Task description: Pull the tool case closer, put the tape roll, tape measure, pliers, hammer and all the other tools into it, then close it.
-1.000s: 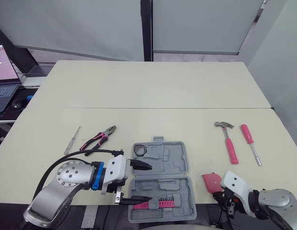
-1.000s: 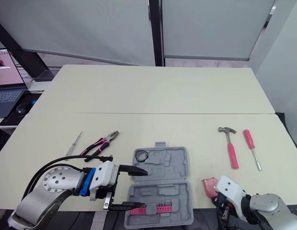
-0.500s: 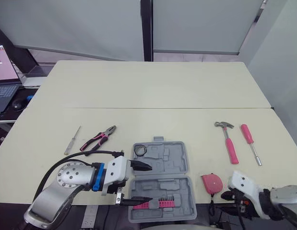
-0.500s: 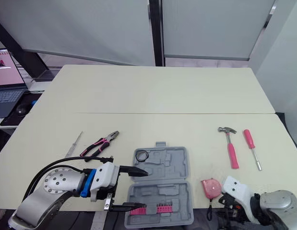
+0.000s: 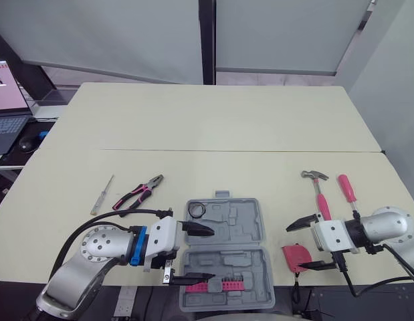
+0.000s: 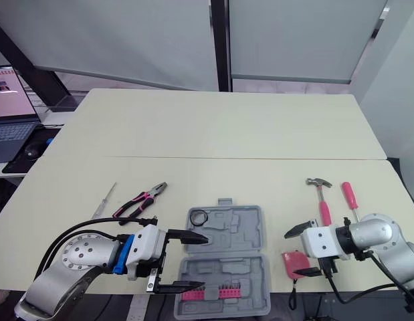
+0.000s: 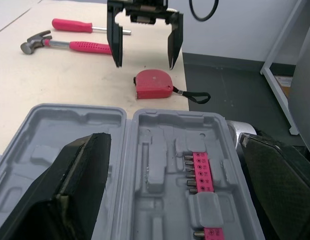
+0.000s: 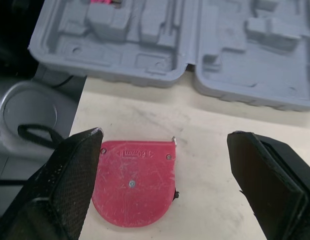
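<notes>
- Flagging risks first: the red flat-sided tape measure (image 8: 133, 182) lies at the front edge of the cream desk (image 5: 213, 120), just right of the grey moulded plastic tool case (image 5: 237, 221), and its black wrist strap (image 7: 195, 96) hangs off that edge
- right gripper (image 5: 293, 249) is released and empty, fingers spread either side of the tape measure; a skewed pinch on that smooth shell could squirt it off the front edge, and the strap could snag a finger
- left gripper (image 5: 208, 254) is also released and empty, fingers straddling the case's left side; the case lies unfolded and its near half looks to overhang the front edge, so any further pull could tip it off
- black tape roll ring (image 5: 196, 210) sits in the far half, pink bit strip (image 7: 201, 172) in the near half; a jolt could spill both
- room: far half of the desk is bare; pink-handled hammer (image 5: 319, 197) and pink-handled screwdriver (image 5: 347, 188) lie near the right gripper toward the right edge, so a wrist swing could knock them
- pink-and-black pliers (image 5: 138, 193) and slim silver screwdriver (image 5: 103, 194) lie toward the left edge, apart from the left gripper
</notes>
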You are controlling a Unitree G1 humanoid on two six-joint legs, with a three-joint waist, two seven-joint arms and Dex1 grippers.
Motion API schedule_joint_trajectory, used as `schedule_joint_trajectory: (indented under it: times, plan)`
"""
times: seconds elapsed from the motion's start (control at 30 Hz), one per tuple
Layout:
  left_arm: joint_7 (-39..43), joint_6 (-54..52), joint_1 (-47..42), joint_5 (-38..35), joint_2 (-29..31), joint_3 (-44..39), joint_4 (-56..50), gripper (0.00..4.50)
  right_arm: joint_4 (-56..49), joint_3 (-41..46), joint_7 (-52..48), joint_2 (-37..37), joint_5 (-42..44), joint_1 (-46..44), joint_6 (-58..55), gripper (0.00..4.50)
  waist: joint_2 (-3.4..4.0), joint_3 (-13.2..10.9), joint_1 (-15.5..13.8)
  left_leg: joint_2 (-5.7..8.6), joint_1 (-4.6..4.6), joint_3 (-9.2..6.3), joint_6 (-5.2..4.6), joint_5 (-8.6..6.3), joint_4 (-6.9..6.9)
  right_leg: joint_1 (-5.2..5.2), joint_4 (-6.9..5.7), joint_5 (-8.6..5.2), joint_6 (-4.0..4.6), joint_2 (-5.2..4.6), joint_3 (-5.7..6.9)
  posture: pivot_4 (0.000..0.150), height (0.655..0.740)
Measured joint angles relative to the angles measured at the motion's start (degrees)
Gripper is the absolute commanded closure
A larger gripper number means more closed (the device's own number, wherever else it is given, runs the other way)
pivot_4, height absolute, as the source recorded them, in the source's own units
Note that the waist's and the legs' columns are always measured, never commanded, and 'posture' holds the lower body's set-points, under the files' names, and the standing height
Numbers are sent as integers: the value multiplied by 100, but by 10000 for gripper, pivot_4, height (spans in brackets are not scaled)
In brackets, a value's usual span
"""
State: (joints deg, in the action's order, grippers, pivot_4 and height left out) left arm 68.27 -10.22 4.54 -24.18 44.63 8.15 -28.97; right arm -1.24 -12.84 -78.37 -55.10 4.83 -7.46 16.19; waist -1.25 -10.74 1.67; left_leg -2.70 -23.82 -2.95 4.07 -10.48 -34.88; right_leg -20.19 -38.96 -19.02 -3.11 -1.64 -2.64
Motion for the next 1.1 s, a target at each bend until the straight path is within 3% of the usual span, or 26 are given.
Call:
schedule_joint_trajectory:
  times: [0.17, 0.47, 1.1]
  plan:
    - [267, 573, 176, 48, 24, 6, 4, 0, 598, -147, -285, 15, -61, -293, 481, 601, 2, 0, -2, -1, 4, -1, 0, 0, -1, 3, -3, 1, 2, 0, -1, 1500, 7400]
    - [366, 1451, 664, 73, 8, -51, 17, 0, 499, -167, -384, -121, 15, -92, 277, 601, 4, 1, -3, -2, 9, -1, -1, 0, -2, 8, -5, 2, 3, 0, -1, 1500, 7400]
    - [79, 1461, 752, 74, 18, -79, 10, 0, 1267, -417, 247, 325, -707, -112, 455, 601, 5, 1, -2, -2, 10, 0, 0, 0, -4, 9, -6, 3, 1, 1, -2, 1500, 7400]
